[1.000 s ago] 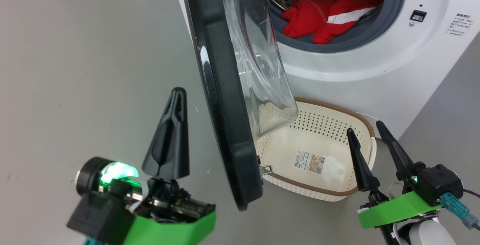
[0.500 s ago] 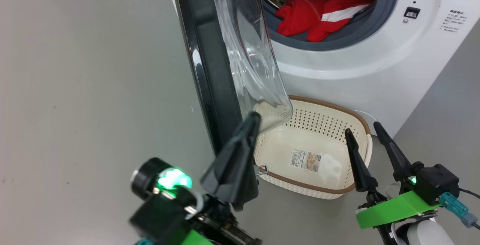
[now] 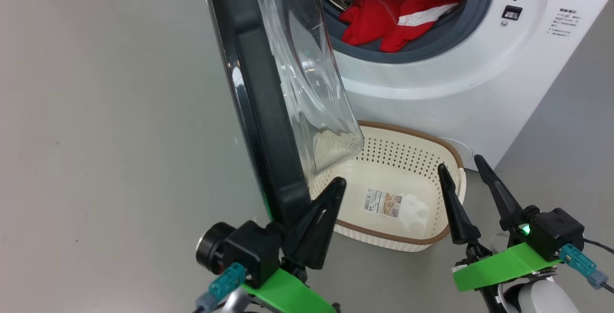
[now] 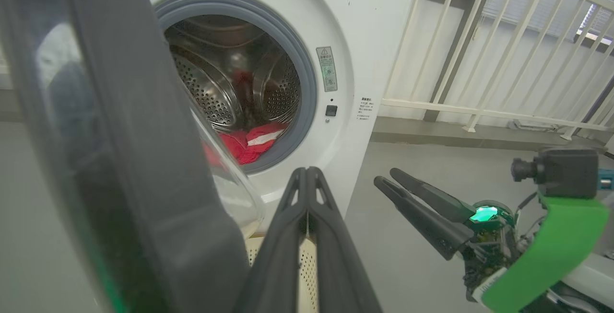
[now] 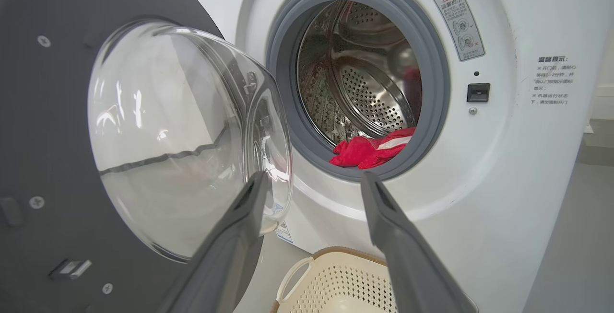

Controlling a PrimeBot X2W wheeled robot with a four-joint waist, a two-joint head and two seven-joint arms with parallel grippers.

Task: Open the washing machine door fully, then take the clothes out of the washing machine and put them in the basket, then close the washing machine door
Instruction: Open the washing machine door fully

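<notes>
Left claw closed, fingers pressed together, nothing held. Just beside it on its left, the washing machine door, partly open, black rim very near the fingers; touching or not, cannot tell. Right claw open wide, nothing between its fingers, pointing toward the washing machine. Between the two claws, on the floor, the basket, with a sticker on its bottom, partly under the glass bulge of the door. Ahead of both claws and higher, well apart from them, the clothes: red with white stripe, lying at the front of the steel drum, against the grey gasket. In the right wrist view, clothes just above the tip of the right finger.
</notes>
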